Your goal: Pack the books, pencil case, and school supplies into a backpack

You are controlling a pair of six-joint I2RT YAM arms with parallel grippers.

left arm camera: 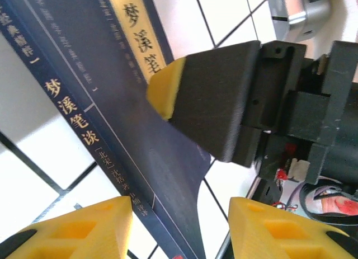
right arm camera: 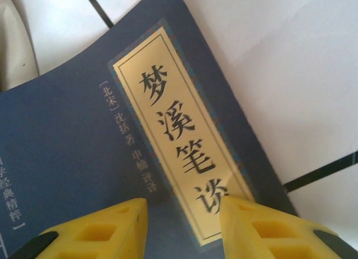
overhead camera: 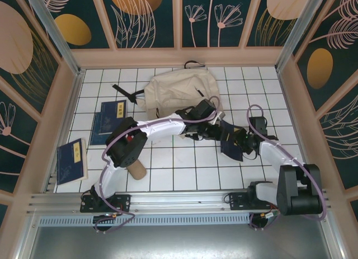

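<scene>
The white tiled bench (overhead camera: 184,169) carries everything, and the beige backpack (overhead camera: 173,91) lies at its far middle, black straps trailing to its left. Both arms reach inward just in front of the backpack and meet over a navy book (overhead camera: 231,148) that sits between them, near the backpack's front right corner. Two more navy books (overhead camera: 114,110) overlap to the left of the backpack, and another book (overhead camera: 71,161) lies alone near the bench's left edge, well apart from the bag. The tan pencil case (overhead camera: 136,170) rests near the front, partly under the left arm's elbow joint. In the overhead view the left fingers (overhead camera: 218,130) and the right fingers (overhead camera: 240,140) come at the middle book from opposite sides. The left wrist view shows the left fingers (left arm camera: 95,225) standing part way apart, the book (left arm camera: 128,136) curving and running down into the gap between them; whether they press on it cannot be told. The same view shows one of the right fingers (left arm camera: 168,88) with its yellow tip touching the cover. The right wrist view has the right fingers (right arm camera: 106,225) spread narrowly over the book (right arm camera: 72,158), its yellow label (right arm camera: 179,141) running down between them, and a strip of the backpack (right arm camera: 11,52) at the left edge.
</scene>
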